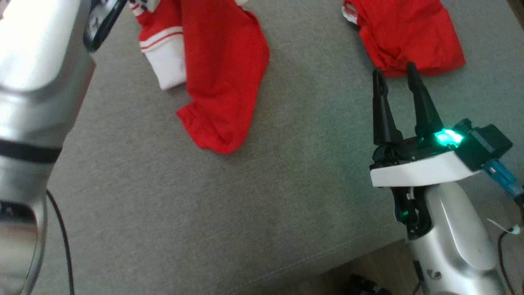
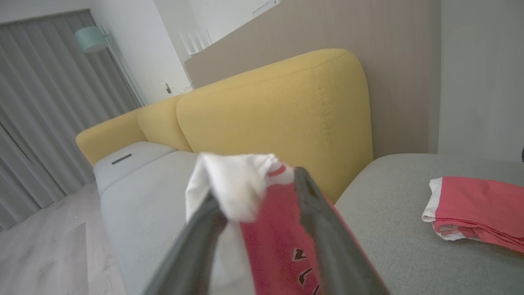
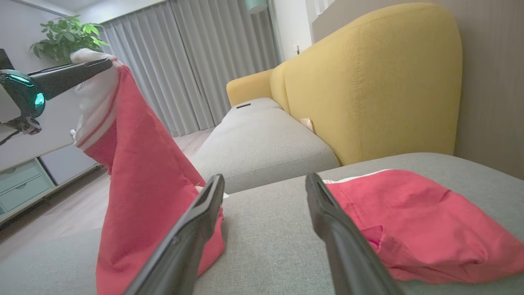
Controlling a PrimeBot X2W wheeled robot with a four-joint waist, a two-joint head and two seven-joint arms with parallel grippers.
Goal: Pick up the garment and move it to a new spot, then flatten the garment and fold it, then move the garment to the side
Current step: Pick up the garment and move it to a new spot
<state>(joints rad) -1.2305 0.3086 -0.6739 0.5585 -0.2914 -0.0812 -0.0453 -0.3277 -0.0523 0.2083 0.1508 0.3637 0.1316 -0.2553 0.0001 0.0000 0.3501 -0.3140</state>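
A red garment [image 1: 221,82] with white striped trim hangs from my left gripper [image 1: 107,20], its lower end resting crumpled on the grey sofa seat [image 1: 204,213]. In the left wrist view the left gripper [image 2: 254,192] is opening around the garment's [image 2: 270,246] white edge. From the right wrist view the left gripper [image 3: 96,65] is releasing the cloth [image 3: 139,176] up high. My right gripper [image 1: 394,70] is open and low over the seat, fingertips just short of a second red garment [image 1: 409,32]. Nothing lies between the right gripper's [image 3: 264,182] fingers.
The second red garment [image 3: 417,225] lies bunched at the seat's back right, also seen as a folded pile [image 2: 479,209]. A yellow backrest [image 3: 368,82] rises behind. The seat's front edge [image 1: 327,262] runs at the lower right, with floor and cables beyond.
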